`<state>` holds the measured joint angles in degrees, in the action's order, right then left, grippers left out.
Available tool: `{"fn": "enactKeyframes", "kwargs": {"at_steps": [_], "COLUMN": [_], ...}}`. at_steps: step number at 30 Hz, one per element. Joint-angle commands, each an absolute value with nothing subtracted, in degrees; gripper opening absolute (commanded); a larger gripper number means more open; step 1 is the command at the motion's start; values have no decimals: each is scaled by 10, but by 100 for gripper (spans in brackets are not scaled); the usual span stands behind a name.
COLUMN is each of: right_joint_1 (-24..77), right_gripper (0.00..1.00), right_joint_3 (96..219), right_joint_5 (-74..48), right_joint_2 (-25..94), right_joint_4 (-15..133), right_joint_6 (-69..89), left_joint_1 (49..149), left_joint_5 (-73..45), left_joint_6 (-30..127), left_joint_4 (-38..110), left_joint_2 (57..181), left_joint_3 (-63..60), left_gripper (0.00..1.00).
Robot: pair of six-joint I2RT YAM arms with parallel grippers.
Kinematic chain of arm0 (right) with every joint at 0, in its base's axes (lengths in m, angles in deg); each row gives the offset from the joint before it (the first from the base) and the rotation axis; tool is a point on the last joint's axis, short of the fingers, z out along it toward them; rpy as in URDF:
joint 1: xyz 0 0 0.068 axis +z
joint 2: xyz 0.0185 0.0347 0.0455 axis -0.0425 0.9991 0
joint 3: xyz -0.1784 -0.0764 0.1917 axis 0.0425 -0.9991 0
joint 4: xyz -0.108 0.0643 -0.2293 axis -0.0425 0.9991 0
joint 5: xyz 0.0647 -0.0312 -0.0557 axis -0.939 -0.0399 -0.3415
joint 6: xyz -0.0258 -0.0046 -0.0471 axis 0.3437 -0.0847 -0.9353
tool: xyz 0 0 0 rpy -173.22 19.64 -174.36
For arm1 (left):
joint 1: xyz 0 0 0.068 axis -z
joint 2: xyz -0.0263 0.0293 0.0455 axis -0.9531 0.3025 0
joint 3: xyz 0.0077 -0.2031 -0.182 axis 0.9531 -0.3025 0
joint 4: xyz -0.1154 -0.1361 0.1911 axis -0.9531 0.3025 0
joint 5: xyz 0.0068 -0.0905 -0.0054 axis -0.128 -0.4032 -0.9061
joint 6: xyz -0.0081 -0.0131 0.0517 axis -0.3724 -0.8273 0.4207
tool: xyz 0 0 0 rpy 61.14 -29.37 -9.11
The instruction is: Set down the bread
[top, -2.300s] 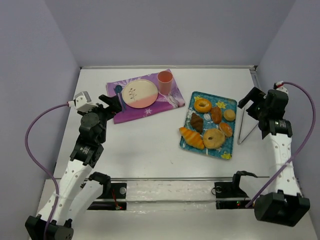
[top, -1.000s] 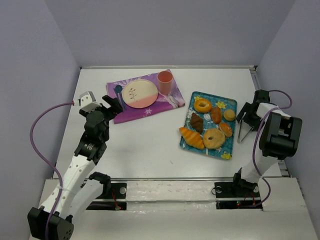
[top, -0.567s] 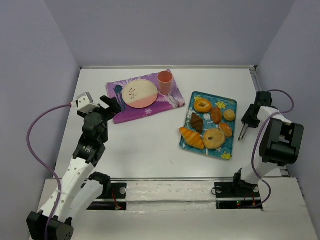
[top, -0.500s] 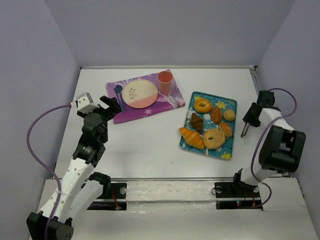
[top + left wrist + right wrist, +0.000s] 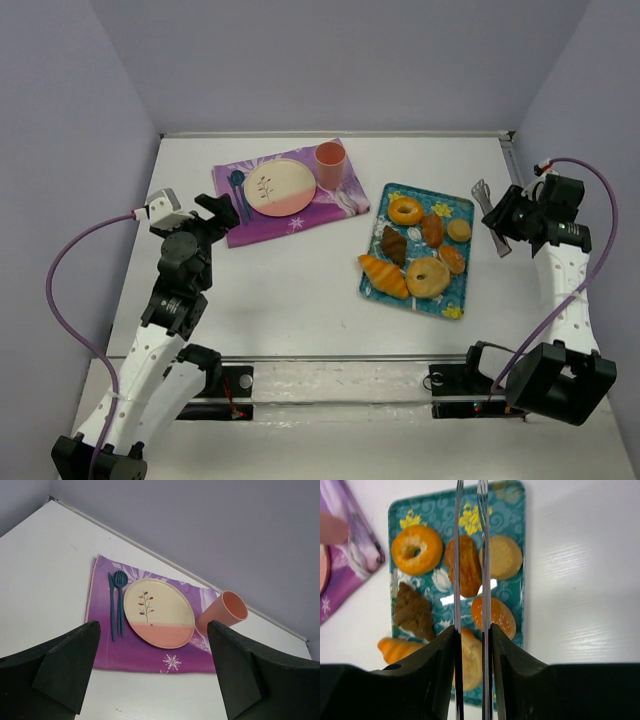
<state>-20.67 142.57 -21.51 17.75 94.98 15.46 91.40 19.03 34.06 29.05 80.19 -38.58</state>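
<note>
The bread [image 5: 432, 230], a small glossy orange-brown roll with a darker top, lies on the teal tray [image 5: 425, 197] among other pastries. In the right wrist view the bread [image 5: 462, 572] shows between the two arms of the metal tongs [image 5: 457, 555]. My right gripper [image 5: 510, 222] hangs off the tray's right edge, shut on the tongs [image 5: 482, 190], whose tips point toward the back of the table; the fingers [image 5: 440, 660] press both tong arms. My left gripper [image 5: 225, 205] is open and holds nothing at the left edge of the purple placemat [image 5: 300, 215].
A cream and pink plate [image 5: 159, 612], an orange cup [image 5: 225, 612] and a blue fork and knife [image 5: 116, 602] sit on the placemat. The tray [image 5: 415, 510] also carries a ring bread [image 5: 416, 550], a dark croissant [image 5: 412, 612], round buns and an orange croissant [image 5: 385, 277].
My right gripper has shut on the tongs, lifted them off the table beside the tray and swung them to point toward the back. The left arm has only shifted slightly.
</note>
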Motion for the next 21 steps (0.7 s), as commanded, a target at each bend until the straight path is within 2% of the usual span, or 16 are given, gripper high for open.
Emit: {"fn": "enactKeyframes", "kwargs": {"at_steps": [1,4,13,21], "right_joint_1": [-180,-143,-58,-46], "right_gripper": [39,42,56,57], "right_joint_3": [1457,1460,1475,1475], "right_joint_5": [-286,-285,-146,-125], "right_joint_2": [167,167,238,255], "right_joint_4": [1022,1026,1039,1041], "right_joint_6": [121,110,98,91], "left_joint_1": [913,913,913,913], "left_joint_5": [194,191,200,212], "left_joint_6": [339,341,344,345], "left_joint_4": [268,270,275,279], "left_joint_2": [807,810,800,801], "left_joint_3": [-388,-384,-385,-383], "left_gripper": [99,99,99,99]}}
